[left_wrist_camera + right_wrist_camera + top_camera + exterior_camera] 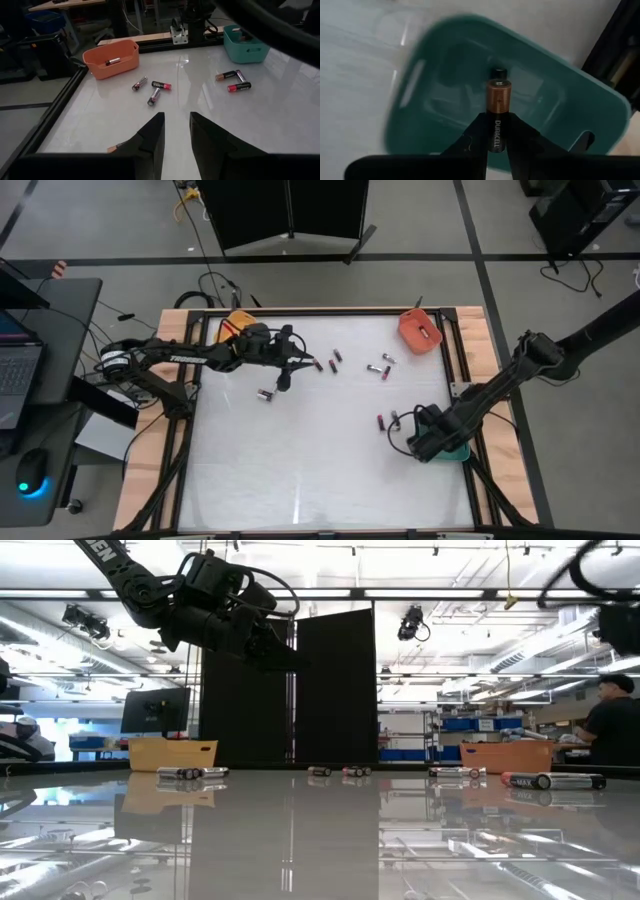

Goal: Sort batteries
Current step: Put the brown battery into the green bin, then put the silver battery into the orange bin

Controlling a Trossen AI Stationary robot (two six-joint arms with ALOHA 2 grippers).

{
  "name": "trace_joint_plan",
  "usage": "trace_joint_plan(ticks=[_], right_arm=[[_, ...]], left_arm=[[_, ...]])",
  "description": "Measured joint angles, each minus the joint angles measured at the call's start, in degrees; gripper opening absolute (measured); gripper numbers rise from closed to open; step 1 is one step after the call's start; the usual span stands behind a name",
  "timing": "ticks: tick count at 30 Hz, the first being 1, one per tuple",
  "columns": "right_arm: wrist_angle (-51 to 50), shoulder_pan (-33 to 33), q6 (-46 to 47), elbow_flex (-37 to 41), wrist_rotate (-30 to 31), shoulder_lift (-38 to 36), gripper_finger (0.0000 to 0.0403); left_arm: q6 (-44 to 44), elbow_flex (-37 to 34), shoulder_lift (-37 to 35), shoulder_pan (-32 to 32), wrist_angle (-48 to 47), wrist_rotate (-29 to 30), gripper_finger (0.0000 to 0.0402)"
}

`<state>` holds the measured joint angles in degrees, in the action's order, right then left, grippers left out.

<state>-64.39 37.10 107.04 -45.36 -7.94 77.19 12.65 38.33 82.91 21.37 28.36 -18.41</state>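
Observation:
My right gripper (pixel 496 120) is shut on a copper-and-black battery (pixel 498 97) above the green tray (pixel 440 95), at the table's right edge (pixel 458 450). My left gripper (pixel 176 132) is open and raised over the table's far left part (pixel 287 372), holding nothing. One battery (pixel 115 146) lies on its side beside its fingers. Several other batteries lie flat on the table: three (pixel 154 96) near the red-orange tray (pixel 112 57), which holds one cell, and three (pixel 239 87) near the green tray (pixel 245 42). An orange tray (pixel 237 323) sits at the far left corner. My right gripper pinches the battery by its black end (pixel 496 135) between the two fingers. The battery lies along the fingers, its copper end (pixel 498 95) sticking out past the fingertips over the inside of the green tray. It is lifted clear of the tray floor.
The table is bounded by a dark metal frame (pixel 190 410) with wooden borders. The near left part of the white table top (pixel 320 480) carries no objects. A person (pixel 610 730) stands in the room beyond the table.

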Motion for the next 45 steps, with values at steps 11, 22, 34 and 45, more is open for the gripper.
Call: trace_joint_plan(ticks=[11,22,34,45], right_arm=[[2.3,2.7,4.3,4.9,-2.7,0.0,0.0055],[8.0,3.0,3.0,8.8,-2.9,0.0,0.0134],[-12.5,3.0,-1.4,-5.7,-1.6,0.0,0.0140],[-16.5,-1.0,-19.5,-15.1,27.2,-0.2,0.0012]], left_arm=[[-1.0,0.0,0.0,0.0,0.0,0.0,0.0096],[-1.7,0.0,0.0,0.0,-0.3,0.0,0.0096],[-4.3,0.0,0.0,0.0,-1.1,0.0,0.0096],[-5.9,6.1,-3.5,-2.8,-26.7,8.5,0.0096]])
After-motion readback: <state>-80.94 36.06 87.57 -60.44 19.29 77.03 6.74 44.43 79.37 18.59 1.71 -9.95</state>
